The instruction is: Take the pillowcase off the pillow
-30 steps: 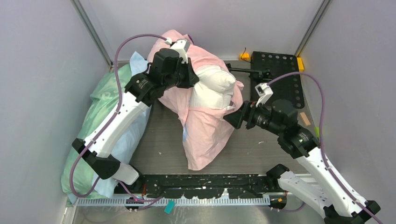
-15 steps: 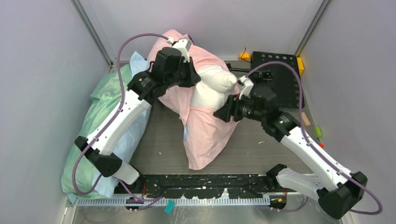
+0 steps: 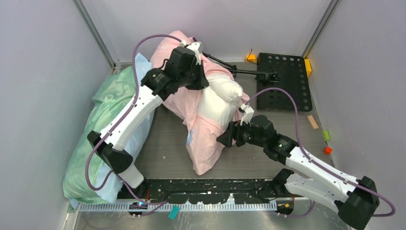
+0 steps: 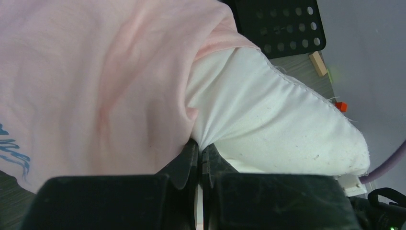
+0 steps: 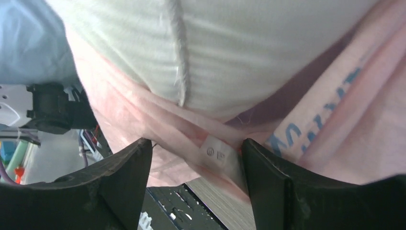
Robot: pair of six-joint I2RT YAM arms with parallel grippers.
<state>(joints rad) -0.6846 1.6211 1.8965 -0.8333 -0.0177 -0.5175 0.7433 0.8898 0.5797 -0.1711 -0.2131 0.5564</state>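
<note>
The white pillow (image 3: 219, 98) sticks halfway out of the pale pink pillowcase (image 3: 207, 143), which hangs down toward the near edge. My left gripper (image 3: 204, 84) is shut on a pinch of the pillow's white fabric (image 4: 287, 120) right where the pillowcase's pink edge (image 4: 95, 86) ends. My right gripper (image 3: 223, 140) stands open against the lower pillowcase. In the right wrist view its fingers straddle the pink hem (image 5: 143, 120) with a small white tag (image 5: 218, 153), under the white pillow (image 5: 239, 48). Blue lettering shows on the pink cloth.
A mint green pillow (image 3: 95, 124) and light blue bedding (image 3: 140, 67) lie along the left wall under the left arm. A black perforated plate (image 3: 287, 79) sits at the back right, with small blocks (image 3: 327, 150) near the right wall. A black rail (image 3: 210, 187) runs along the near edge.
My right gripper has swung from the pillow's right side down and leftward to the hanging pillowcase. The left arm has sunk slightly, still gripping.
</note>
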